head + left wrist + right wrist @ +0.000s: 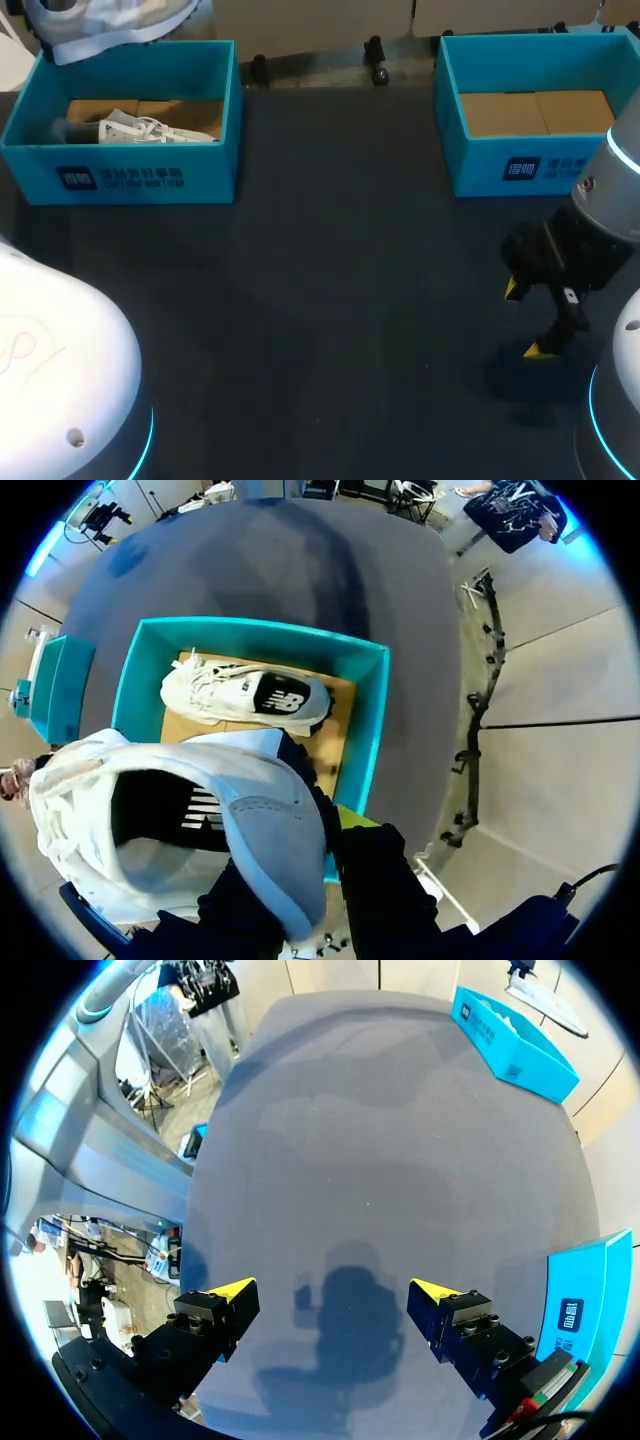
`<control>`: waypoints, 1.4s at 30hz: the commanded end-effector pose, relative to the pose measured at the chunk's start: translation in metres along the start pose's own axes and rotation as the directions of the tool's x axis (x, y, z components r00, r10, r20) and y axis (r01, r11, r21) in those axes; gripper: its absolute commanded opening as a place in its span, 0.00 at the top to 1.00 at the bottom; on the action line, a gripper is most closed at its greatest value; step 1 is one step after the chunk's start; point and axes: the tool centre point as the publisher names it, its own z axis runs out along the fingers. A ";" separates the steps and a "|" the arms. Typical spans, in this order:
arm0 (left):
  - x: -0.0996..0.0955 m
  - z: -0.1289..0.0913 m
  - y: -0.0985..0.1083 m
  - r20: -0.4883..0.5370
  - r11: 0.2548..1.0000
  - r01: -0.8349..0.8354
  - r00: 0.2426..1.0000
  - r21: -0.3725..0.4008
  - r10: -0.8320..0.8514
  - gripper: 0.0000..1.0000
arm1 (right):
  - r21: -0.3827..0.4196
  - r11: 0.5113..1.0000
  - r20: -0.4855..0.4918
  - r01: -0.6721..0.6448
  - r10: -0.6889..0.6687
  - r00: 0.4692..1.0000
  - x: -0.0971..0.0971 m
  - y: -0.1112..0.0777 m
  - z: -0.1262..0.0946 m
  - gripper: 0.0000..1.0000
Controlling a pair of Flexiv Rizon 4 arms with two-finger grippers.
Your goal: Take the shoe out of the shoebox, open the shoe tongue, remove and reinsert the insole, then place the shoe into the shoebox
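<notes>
1. The teal cardboard shoebox (120,178) at the worktop's far left corner has a dark square logo with white characters on its front wall. A row of dark characters runs beside it, too small to read.
2. The second teal cardboard shoebox (520,170), at the far right corner, has a like logo and row of characters, partly hidden by the right arm and also unreadable.
3. The white shoe (245,695) lying in the far left box has a dark insole with a white letter logo.
4. The white and pale blue shoe (180,820) above that box shows white bars on its dark lining, which cannot be read.
5. The white rounded arm base (50,350) at the near left corner has a faint curled mark and no letters.
</notes>
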 end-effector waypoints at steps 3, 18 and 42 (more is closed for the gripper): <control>0.001 -0.003 0.004 -0.001 1.000 0.000 1.000 0.010 0.000 1.00 | 0.001 1.000 0.000 0.000 0.000 1.000 0.000 0.000 0.001 0.00; 0.019 0.023 0.007 -0.051 0.965 -0.214 0.977 -0.151 0.209 1.00 | 0.001 1.000 0.000 0.000 0.000 1.000 0.000 0.000 0.001 0.00; 0.027 0.054 0.000 -0.112 0.935 -0.331 0.941 -0.127 0.318 1.00 | 0.001 1.000 0.000 0.000 0.000 1.000 0.000 0.000 0.001 0.00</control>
